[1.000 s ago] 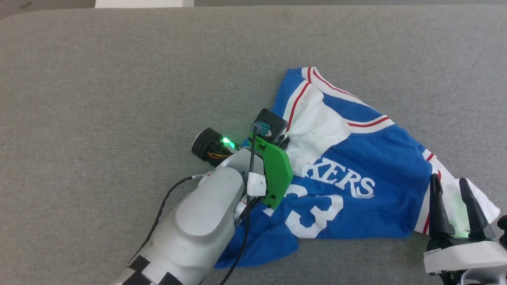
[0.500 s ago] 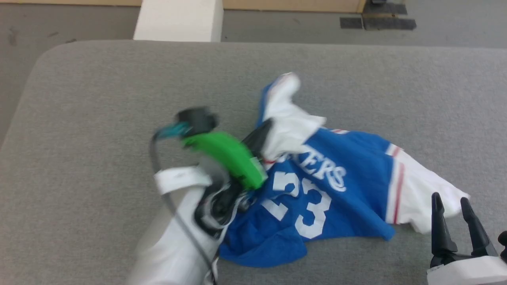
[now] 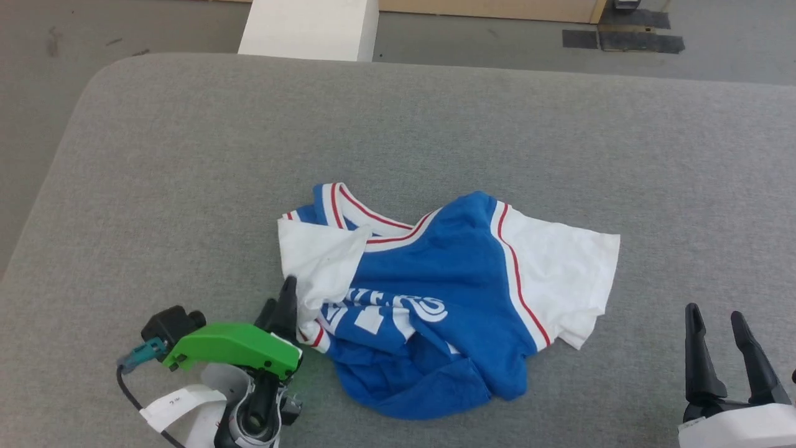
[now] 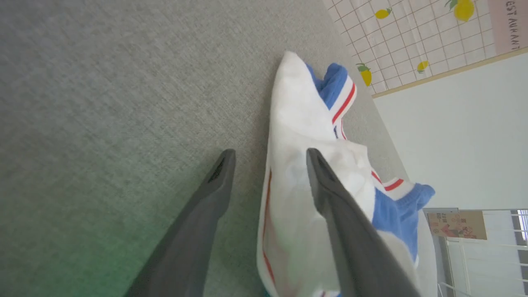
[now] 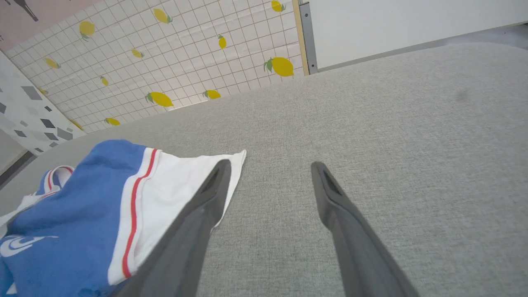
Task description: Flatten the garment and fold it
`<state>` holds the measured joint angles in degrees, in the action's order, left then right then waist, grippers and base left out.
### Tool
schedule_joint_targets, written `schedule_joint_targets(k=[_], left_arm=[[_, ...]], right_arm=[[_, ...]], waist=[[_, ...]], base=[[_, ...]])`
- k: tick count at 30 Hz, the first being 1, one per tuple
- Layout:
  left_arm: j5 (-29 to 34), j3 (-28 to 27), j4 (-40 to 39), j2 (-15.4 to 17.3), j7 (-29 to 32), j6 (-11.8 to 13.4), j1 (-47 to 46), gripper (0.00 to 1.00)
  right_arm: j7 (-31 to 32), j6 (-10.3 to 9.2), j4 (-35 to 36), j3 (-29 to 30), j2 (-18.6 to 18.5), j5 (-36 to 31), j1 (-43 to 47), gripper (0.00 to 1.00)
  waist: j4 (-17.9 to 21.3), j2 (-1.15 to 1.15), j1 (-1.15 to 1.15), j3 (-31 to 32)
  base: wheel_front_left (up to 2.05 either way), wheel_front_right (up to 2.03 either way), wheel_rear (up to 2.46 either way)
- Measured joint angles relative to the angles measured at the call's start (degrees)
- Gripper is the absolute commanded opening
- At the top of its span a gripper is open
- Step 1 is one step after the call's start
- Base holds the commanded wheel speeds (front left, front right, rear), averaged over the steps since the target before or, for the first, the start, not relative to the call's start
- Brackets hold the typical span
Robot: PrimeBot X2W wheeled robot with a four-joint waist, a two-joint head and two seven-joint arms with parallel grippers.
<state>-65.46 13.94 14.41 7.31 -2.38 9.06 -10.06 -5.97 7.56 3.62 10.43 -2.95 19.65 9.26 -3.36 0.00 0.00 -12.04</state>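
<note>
The garment [image 3: 448, 261], a royal-blue jersey with white sleeves and red-striped trim, lies crumpled in the middle of the grey table. Its white lettering is folded into the creases and its hem is bunched toward me. My left gripper [image 3: 278, 305] stands open at the near left, touching the left sleeve's edge. In the left wrist view the white sleeve [image 4: 297, 115] lies partly between the spread fingers of the left gripper [image 4: 269, 153], against the right one. My right gripper [image 3: 714, 311] is open at the near right, apart from the cloth. In the right wrist view the right gripper [image 5: 269, 164] points past the other sleeve [image 5: 177, 177].
The padded grey table [image 3: 435, 124] has a rounded far-left corner, with bare surface around the garment on all sides. Beyond its far edge stands a white block [image 3: 308, 28] on the floor, and dark tape patches [image 3: 622, 40] lie further right.
The head camera has tilted, showing more of the table's far edge. My left arm drew back toward the near left with the sleeve, and its fingers now stand apart. The garment lies more bunched.
</note>
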Motion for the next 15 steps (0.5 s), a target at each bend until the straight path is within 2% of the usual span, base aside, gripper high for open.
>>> schedule_joint_targets(k=[3,6,8,10,15], left_arm=[[1.9,0.1,-2.6,0.6,-2.4,-1.3,0.0,1.00],[7.3,1.2,-6.1,2.9,-5.9,-1.4,0.0,1.00],[11.2,1.7,-8.6,4.3,-8.7,-0.5,0.1,1.00],[17.8,2.4,-11.5,6.0,-10.9,0.9,0.3,1.00],[33.2,2.6,-17.3,7.7,-12.2,4.5,3.2,1.00]], right_arm=[[0.2,0.00,0.1,-0.1,0.0,0.0,0.0,1.00],[0.3,0.00,0.1,-0.2,0.0,0.0,0.0,1.00],[0.3,0.00,0.0,-0.3,0.0,0.0,0.0,1.00],[0.3,0.00,0.0,-0.2,0.0,0.0,0.0,1.00],[0.1,0.00,-0.2,-0.4,0.0,0.0,0.0,1.00]], waist=[[-0.4,0.00,0.00,0.0],[-0.5,0.00,0.00,0.4],[-0.5,0.00,0.00,0.7],[-0.5,0.00,0.00,1.1],[0.0,0.00,0.00,1.6]], base=[[0.00,0.00,0.00],[0.00,0.00,0.00],[0.00,0.00,0.00],[0.00,0.00,0.00],[0.00,0.00,0.00]])
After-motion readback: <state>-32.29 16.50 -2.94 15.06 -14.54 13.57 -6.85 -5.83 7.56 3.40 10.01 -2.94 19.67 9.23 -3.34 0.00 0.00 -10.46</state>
